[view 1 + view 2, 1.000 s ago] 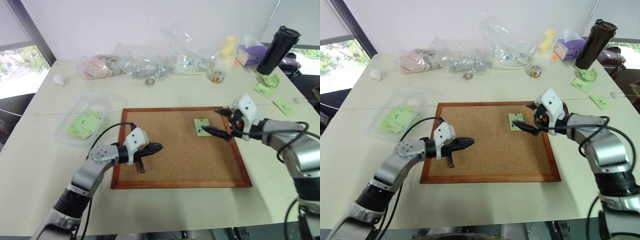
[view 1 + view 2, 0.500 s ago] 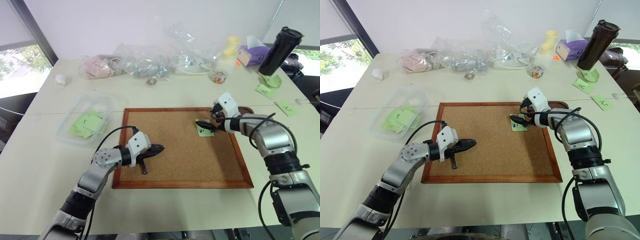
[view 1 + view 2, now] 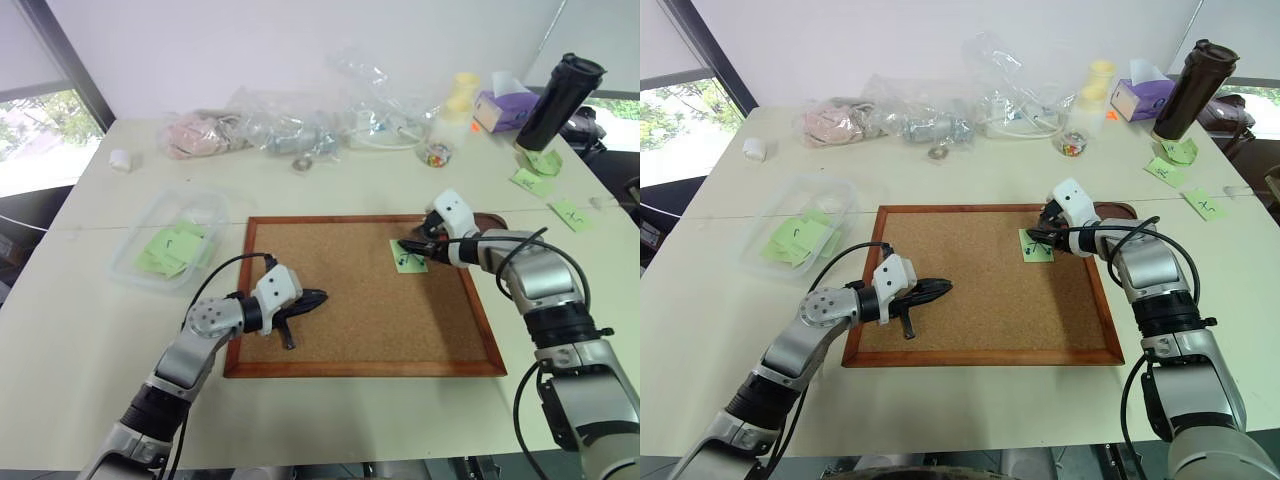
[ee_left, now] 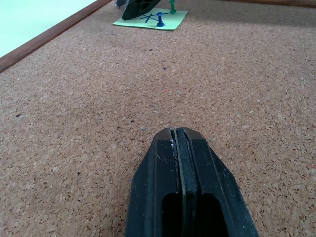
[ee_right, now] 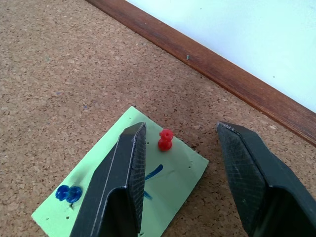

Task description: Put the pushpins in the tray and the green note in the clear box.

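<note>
Both fingers of the right hand point(image 5: 180, 163), earlier raised, now straddle the red pushpin point(image 5: 165, 139), apart.

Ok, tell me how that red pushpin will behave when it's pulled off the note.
The red pushpin is tiny with a waisted head, so it probably weighs next to nothing but may slip from the right tool, whose fingers stand apart around it. The thin green note could lift with it, though a blue pin also holds it.

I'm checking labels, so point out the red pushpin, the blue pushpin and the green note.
red pushpin point(image 5: 165, 139), right wrist view, on its head.
blue pushpin point(image 5: 68, 193), right wrist view, on its head.
green note point(image 5: 175, 170), right wrist view, bare paper near a corner.
</note>
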